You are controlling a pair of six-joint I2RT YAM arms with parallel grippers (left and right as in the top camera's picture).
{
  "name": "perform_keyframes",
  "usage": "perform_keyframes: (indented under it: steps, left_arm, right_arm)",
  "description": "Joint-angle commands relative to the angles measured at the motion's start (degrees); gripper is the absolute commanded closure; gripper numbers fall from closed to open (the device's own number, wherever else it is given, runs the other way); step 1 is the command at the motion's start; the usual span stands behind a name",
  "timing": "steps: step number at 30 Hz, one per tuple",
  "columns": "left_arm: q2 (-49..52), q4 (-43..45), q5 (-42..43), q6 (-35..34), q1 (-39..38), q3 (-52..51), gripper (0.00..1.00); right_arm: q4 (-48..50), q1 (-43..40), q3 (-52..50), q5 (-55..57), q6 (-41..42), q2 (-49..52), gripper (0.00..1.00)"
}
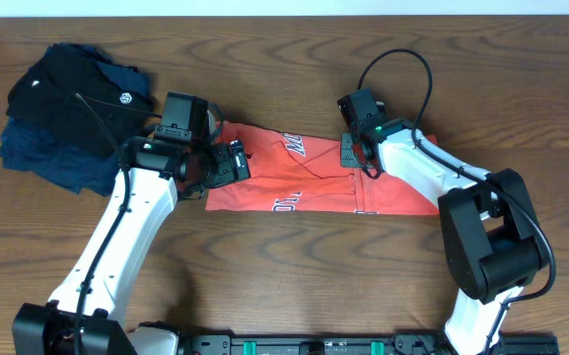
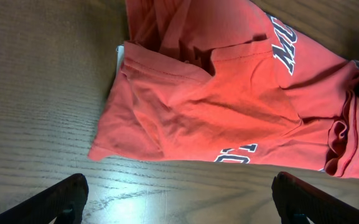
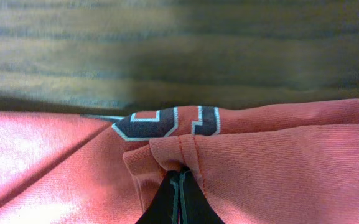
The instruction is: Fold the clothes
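Observation:
A coral-red T-shirt (image 1: pixel 314 182) with white-and-dark lettering lies partly folded in a long strip at the table's middle. It fills the upper part of the left wrist view (image 2: pixel 216 99) and the lower half of the right wrist view (image 3: pixel 279 162). My left gripper (image 1: pixel 227 164) hovers over the shirt's left end, jaws wide open and empty (image 2: pixel 179 199), with bare wood between them. My right gripper (image 1: pixel 356 158) is at the shirt's upper middle edge, shut on a hemmed fold of the red fabric (image 3: pixel 180 177).
A heap of black and navy-blue garments (image 1: pixel 72 113) lies at the table's back left, close to my left arm. Bare wood table (image 1: pixel 294 256) lies in front of the shirt.

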Motion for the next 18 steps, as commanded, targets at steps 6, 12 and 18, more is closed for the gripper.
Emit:
perform_keyframes:
  steps: [6, 12, 18]
  left_arm:
    - [0.26, -0.15, -0.52, 0.96, 0.24, 0.35, 0.04]
    - [0.33, -0.11, -0.66, 0.98, 0.24, 0.35, 0.03]
    - [3.65, 0.94, -1.18, 4.68, 0.24, 0.17, 0.0]
  right_arm:
    - [2.08, -1.92, 2.71, 3.69, 1.64, -2.25, 0.94]
    - [2.1, -1.99, 3.1, 0.13, -1.79, -2.69, 0.41]
    - [-3.5, -2.1, 4.7, -1.7, -8.76, -9.97, 0.01]
